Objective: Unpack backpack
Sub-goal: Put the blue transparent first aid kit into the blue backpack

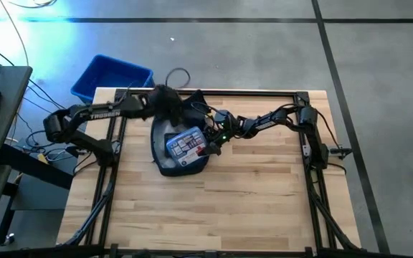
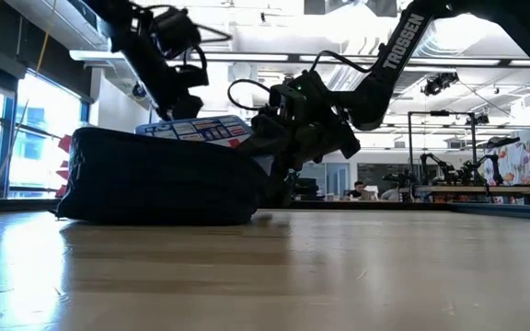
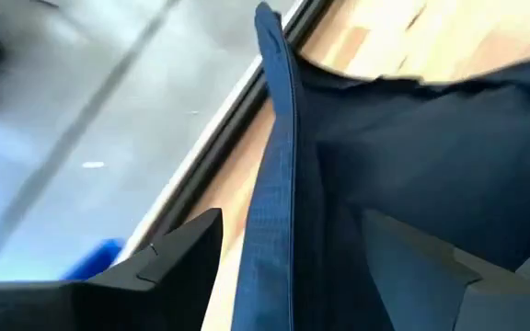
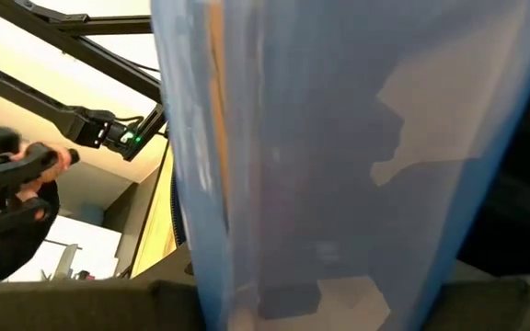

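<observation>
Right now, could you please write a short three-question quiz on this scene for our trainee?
1. True or false: the backpack lies on the wooden table.
2. Which gripper grips the blue printed package coming out of the backpack? A) left gripper B) right gripper
3. Fill in: off the table's far left corner stands a bright blue ____.

Key: 1 true; 2 B; 3 bin.
</observation>
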### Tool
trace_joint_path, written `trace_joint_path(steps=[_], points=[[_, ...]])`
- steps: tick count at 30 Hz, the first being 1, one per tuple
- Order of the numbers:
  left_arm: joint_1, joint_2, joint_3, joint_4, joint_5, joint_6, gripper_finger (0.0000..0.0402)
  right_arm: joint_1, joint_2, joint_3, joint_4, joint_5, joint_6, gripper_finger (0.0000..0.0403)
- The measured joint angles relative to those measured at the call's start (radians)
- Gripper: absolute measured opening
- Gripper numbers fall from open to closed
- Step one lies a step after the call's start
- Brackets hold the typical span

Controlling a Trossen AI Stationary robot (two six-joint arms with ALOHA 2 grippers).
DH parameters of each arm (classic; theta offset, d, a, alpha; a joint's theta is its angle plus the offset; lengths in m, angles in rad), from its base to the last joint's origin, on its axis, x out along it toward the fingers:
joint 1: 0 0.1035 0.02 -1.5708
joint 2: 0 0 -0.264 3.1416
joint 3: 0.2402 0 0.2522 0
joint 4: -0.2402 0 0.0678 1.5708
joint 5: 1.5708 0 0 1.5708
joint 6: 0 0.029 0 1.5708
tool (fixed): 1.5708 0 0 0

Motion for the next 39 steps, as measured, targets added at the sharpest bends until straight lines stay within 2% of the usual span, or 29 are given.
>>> trace_joint_path(steps=[4,8,10,13,14,20,22,26,29,32,35,39], points=[[0.111,0.052,0.000,0.019,0.198,-0.001,0.0225,0.000,0.000,0.000,0.000,-0.002,-0.004,0.0139],[0.146,0.131,0.000,0.064,0.249,-0.001,0.0193,-0.002,0.000,0.000,0.000,-0.003,-0.002,0.0139],[0.145,0.167,0.000,0.094,0.243,-0.001,0.0148,-0.007,0.000,0.000,-0.003,-0.005,0.009,0.0139],[0.120,0.180,0.000,0.146,0.227,-0.031,0.0039,-0.013,0.000,0.000,-0.009,-0.010,0.010,0.0139],[0.106,0.175,0.000,0.164,0.215,-0.049,0.0021,-0.015,0.000,0.000,-0.012,-0.011,0.010,0.0139],[-0.069,0.053,-0.001,0.204,0.013,-0.053,0.0001,-0.037,0.000,0.000,-0.029,-0.019,0.013,0.0139],[-0.155,0.001,-0.001,0.190,-0.074,-0.063,0.0000,-0.051,-0.001,0.000,-0.033,-0.022,0.014,0.0139],[-0.387,-0.085,-0.001,0.204,-0.311,-0.092,0.0000,-0.085,-0.002,0.000,-0.039,-0.022,0.018,0.0139],[-0.541,-0.097,-0.001,0.272,-0.447,-0.052,0.0000,-0.112,-0.002,0.000,-0.038,-0.026,0.047,0.0139],[-0.639,-0.087,-0.001,0.297,-0.515,-0.071,0.0000,-0.142,-0.001,-0.001,-0.018,-0.025,0.093,0.0140],[-0.706,-0.064,-0.001,0.257,-0.602,-0.103,0.0000,-0.166,0.000,-0.001,-0.007,-0.014,0.109,0.0165],[-0.736,-0.043,-0.001,0.206,-0.691,-0.136,0.0000,-0.175,0.004,-0.002,-0.011,0.013,0.083,0.0226]])
